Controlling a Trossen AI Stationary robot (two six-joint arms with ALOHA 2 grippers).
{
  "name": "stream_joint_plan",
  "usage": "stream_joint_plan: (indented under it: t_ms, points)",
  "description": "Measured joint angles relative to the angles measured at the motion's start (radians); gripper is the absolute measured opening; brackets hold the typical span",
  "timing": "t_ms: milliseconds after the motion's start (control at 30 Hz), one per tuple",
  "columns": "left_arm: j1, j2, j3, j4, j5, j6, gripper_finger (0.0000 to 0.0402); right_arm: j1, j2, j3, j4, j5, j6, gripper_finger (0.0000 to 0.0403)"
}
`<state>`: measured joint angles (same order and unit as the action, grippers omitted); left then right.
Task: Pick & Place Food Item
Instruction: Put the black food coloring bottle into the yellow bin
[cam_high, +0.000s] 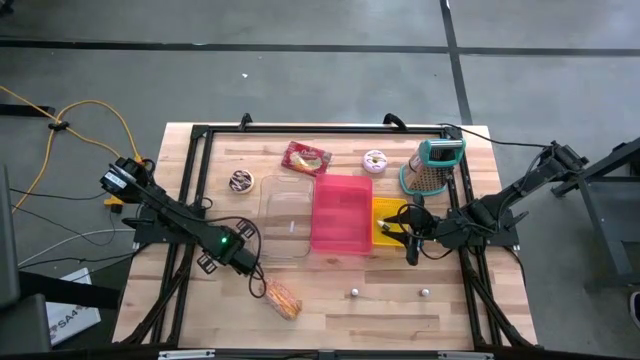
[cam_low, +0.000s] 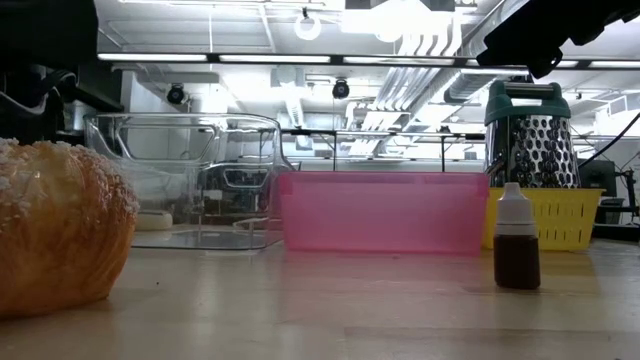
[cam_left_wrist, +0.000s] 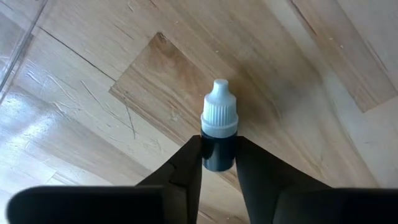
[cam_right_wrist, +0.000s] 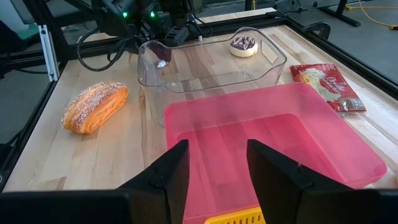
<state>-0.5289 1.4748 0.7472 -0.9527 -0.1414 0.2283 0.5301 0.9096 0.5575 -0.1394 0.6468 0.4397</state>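
My left end effector (cam_left_wrist: 219, 155) pinches a small dark dropper bottle (cam_left_wrist: 219, 127) between its fingers, above the wooden table (cam_left_wrist: 298, 74). My right end effector (cam_right_wrist: 216, 163) hangs spread over the yellow basket, the sugared pastry (cam_right_wrist: 94, 107) well beyond it.

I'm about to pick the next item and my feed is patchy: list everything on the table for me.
pastry: 1, golden and sugared, front left of the table
clear tub: 1, see-through, centre left
pink bin: 1, centre, beside the tub
yellow basket: 1, right of the pink bin
grater: 1, metal with a teal handle, back right
chocolate donut: 1, brown, back left
pink donut: 1, back centre
red packet: 1, back centre
dropper bottles: 2 white-capped at the front; apparently a third dropper bottle, dark, at the left tool, and a fourth in the yellow basket
table: 1, wood
left tool: 1, dark, by the pastry
right tool: 1, dark, open, empty, over the yellow basket
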Motion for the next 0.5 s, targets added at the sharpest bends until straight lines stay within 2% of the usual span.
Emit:
stream_joint_plan:
  t_ms: [500]
  points:
    - [0.000, -0.002, -0.012, 0.016, 0.011, 0.000, 0.0073, 0.000, 0.000, 0.000, 0.000, 0.000, 0.000, 0.0149]
